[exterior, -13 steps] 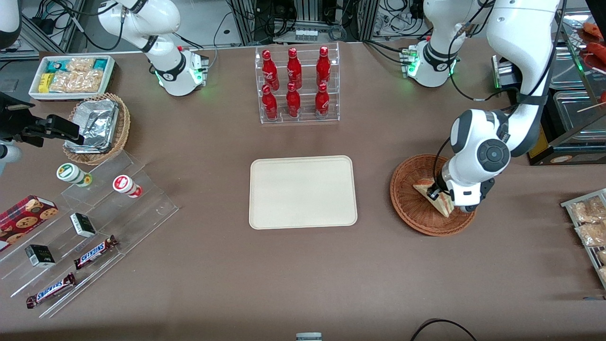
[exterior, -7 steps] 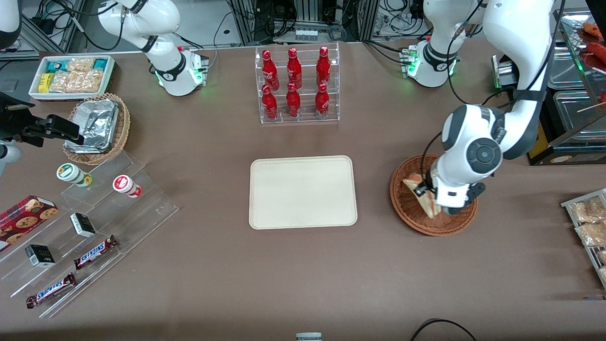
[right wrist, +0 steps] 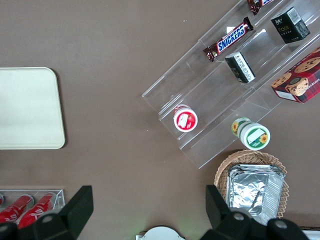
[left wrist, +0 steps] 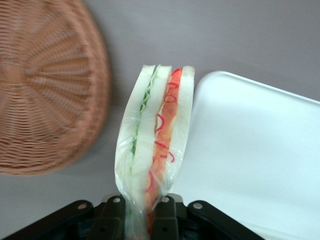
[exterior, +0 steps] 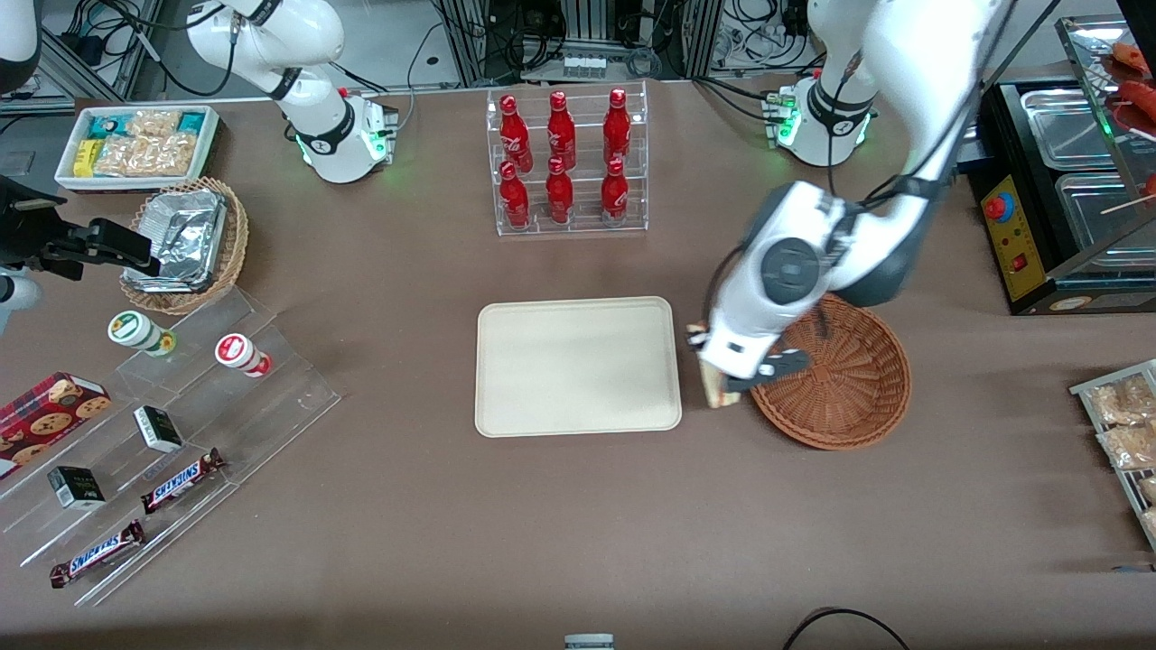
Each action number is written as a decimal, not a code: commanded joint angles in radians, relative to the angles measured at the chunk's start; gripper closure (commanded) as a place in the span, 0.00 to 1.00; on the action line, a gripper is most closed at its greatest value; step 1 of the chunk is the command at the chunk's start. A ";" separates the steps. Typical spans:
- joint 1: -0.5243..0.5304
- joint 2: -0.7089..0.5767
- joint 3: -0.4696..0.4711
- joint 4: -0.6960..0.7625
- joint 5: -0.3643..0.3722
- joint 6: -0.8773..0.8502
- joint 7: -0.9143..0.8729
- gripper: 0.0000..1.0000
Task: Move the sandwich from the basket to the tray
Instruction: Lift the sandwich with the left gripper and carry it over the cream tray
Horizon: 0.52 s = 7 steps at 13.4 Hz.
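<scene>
While my left arm hangs over the strip of table between basket and tray, its gripper [left wrist: 142, 212] has both fingers [left wrist: 114, 216] pinched tight on the wrapped sandwich [left wrist: 154, 137], which I see clear of the table in the wrist view. From the front, the sandwich [exterior: 716, 390] pokes out below the wrist, between the cream tray [exterior: 578, 366] and the reddish-brown basket [exterior: 844, 379], just beside the tray's edge. Green filling shows in one layer and orange-red in the other. At the wrist I can see the basket [left wrist: 47, 90] to one side and the tray [left wrist: 255, 155] to the other.
</scene>
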 commanded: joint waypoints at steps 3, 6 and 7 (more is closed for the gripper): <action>-0.187 0.199 0.004 0.197 0.102 -0.018 -0.151 1.00; -0.277 0.300 0.008 0.313 0.104 -0.026 -0.214 1.00; -0.293 0.325 0.010 0.347 0.104 -0.026 -0.228 1.00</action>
